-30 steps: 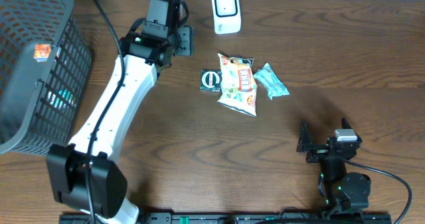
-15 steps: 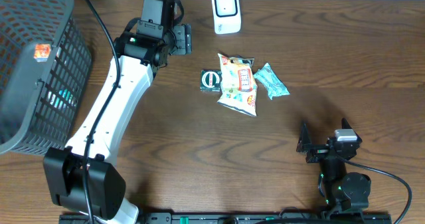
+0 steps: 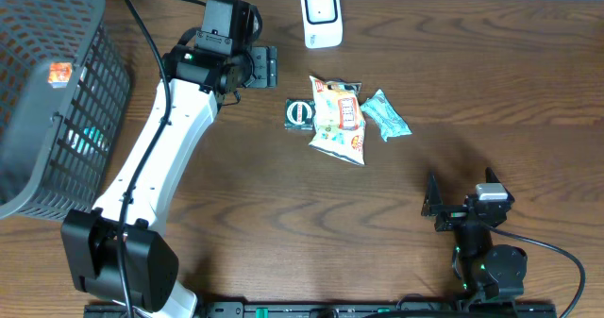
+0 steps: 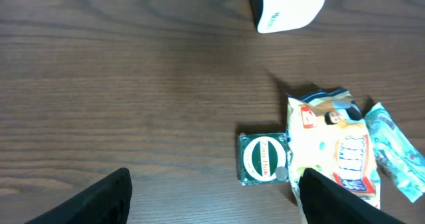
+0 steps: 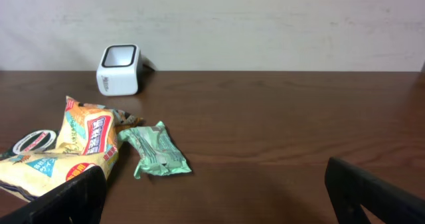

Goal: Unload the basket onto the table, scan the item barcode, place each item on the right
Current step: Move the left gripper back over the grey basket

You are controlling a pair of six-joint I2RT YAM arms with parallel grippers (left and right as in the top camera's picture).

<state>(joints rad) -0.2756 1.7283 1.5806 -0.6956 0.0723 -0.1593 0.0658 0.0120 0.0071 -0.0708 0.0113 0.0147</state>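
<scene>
table (image 3: pixel 283 214): dark wood (visibly grained) | wall (image 5: pixel 265 18): pale, plain | light: even

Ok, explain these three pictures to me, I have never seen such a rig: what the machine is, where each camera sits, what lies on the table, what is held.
Two robot arms stand at a wooden table. One picture looks down from above; the other two come from cameras on each wrist, so the dark shapes at their lower corners are fingers. On the table lie a white scanner, a small green box, a yellow snack bag and a teal packet; a grey basket stands at one end. The left gripper and right gripper are both open and hold nothing.
</scene>
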